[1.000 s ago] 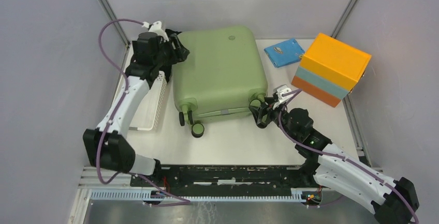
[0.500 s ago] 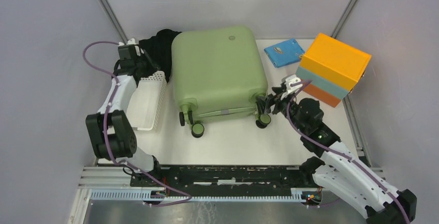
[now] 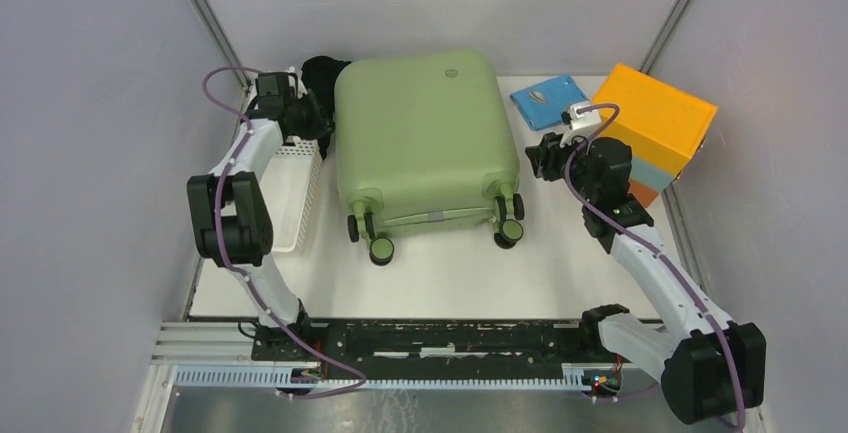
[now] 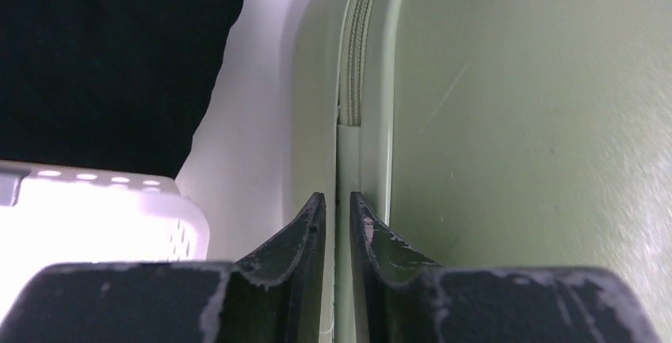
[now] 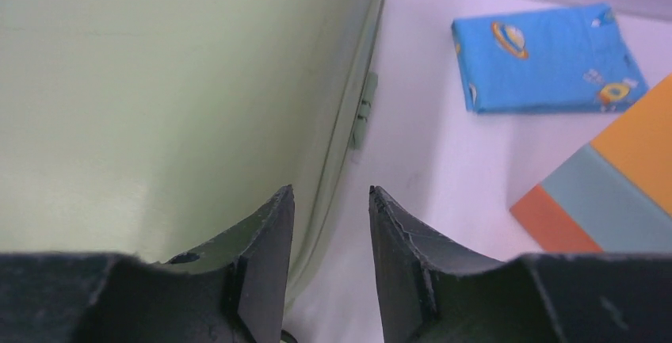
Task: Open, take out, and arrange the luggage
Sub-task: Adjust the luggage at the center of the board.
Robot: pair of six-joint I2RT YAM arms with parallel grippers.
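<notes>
The sage-green luggage (image 3: 425,138) lies flat and closed on the table, its black wheels (image 3: 382,249) toward me. My left gripper (image 3: 318,123) is at its far left edge. In the left wrist view the gripper (image 4: 337,198) is shut to a thin slit, right at the zip edge (image 4: 353,58) of the shell (image 4: 515,121), with nothing seen held. My right gripper (image 3: 535,158) is at the luggage's right side. In the right wrist view it (image 5: 330,191) is open and empty, straddling the shell's edge (image 5: 158,81) and the bare table.
A white perforated basket (image 3: 285,193) sits left of the luggage, also in the left wrist view (image 4: 95,200). Black fabric (image 3: 318,73) lies behind the far left corner. A blue packet (image 3: 548,100) and an orange and light-blue box (image 3: 650,118) stand at the right.
My right gripper moved from the front right wheel back along the luggage's right side. My left gripper swung out over the basket, then returned to the luggage's left edge.
</notes>
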